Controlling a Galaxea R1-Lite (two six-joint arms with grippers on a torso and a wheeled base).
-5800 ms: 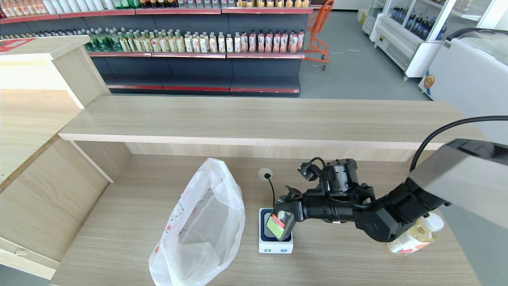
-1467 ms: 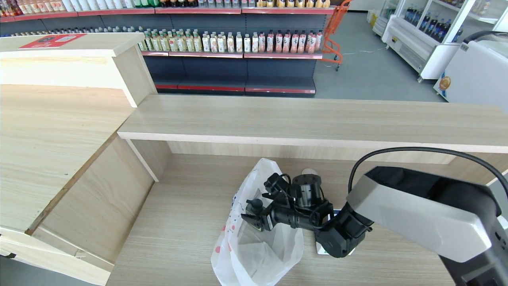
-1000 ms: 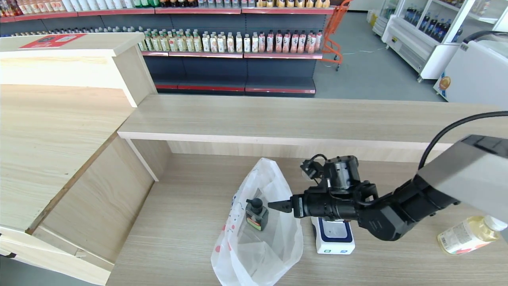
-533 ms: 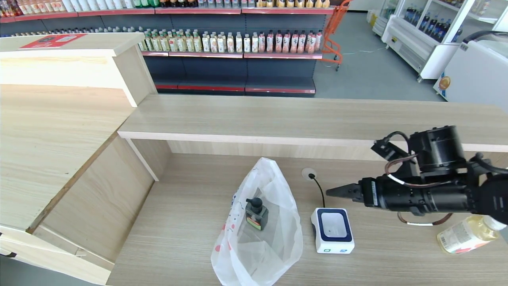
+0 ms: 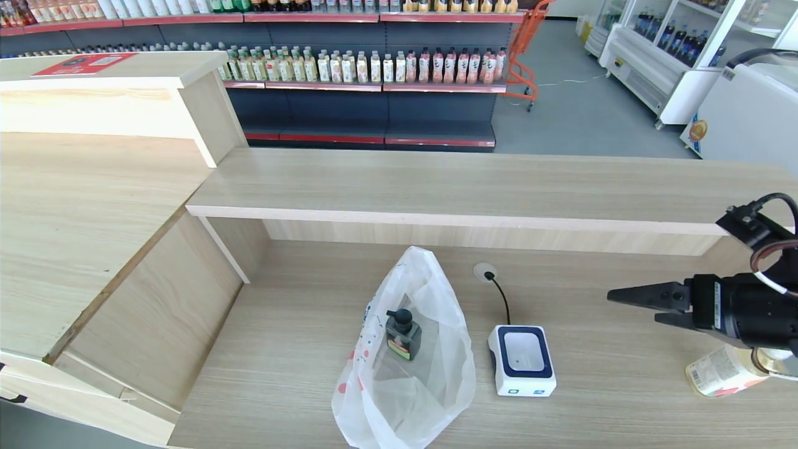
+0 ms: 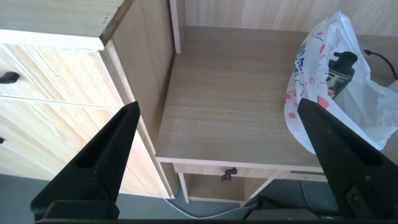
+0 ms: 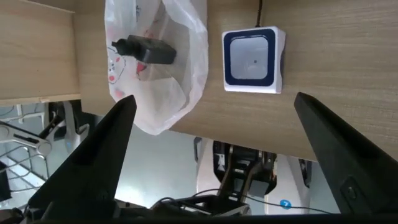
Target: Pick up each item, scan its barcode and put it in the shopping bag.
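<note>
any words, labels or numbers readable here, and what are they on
No text reads clearly enough to quote.
pump bottle in the shopping bag: label print too small.
oil bottle: label print blurred.
scanner: two small coloured marks on its front edge, no legible words.
red sign on the raised counter: white print too small.
shelf bottles: labels too small.

Head camera looks down over the counter (image 5: 299, 349) — both wrist cameras, held high, share the shopping bag (image 5: 449, 386).
</note>
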